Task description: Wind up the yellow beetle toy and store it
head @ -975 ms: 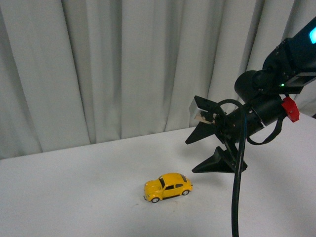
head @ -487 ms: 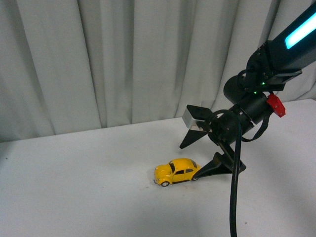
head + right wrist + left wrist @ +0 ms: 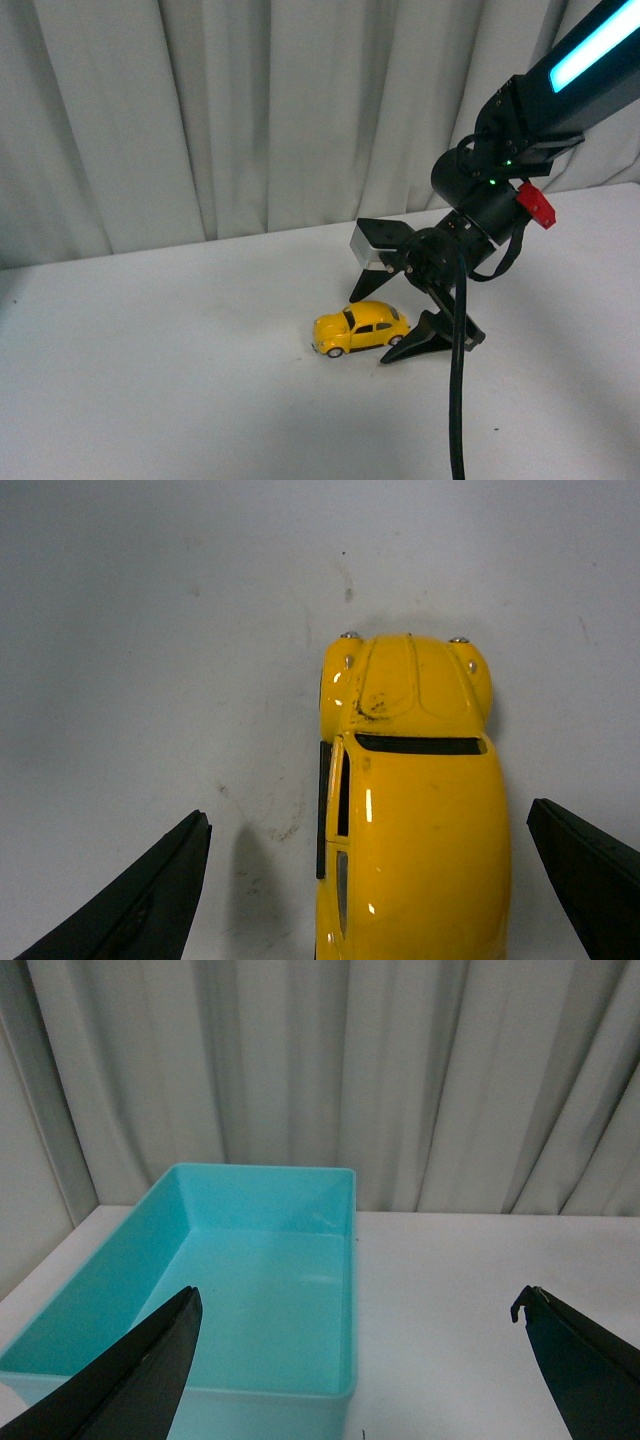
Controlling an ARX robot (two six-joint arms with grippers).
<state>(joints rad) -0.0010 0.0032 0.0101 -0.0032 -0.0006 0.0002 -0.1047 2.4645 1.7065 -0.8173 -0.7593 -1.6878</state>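
Dropping from above the table (image 3: 150,390), the right gripper (image 3: 367,328) has come down around the yellow beetle toy (image 3: 360,328), and the camera has panned a little too.

Front view: the toy sits on its wheels just right of centre, in the lower half of the frame. One black finger stands beyond its far side and the other in front. I can't tell whether either touches it. This looks like the approach for the first grasp, before any winding. Next the fingers would need to close squarely on the car's sides.

Left wrist view: the left gripper (image 3: 355,1305) is spread wide and holds nothing. Ahead of it stands an empty turquoise bin (image 3: 270,1200), presumably where the toy will be stored.

Right wrist view: the toy's roof and bonnet (image 3: 415,820) lie between the widely parted fingers (image 3: 150,900), nearer one of them, with a gap on each side.
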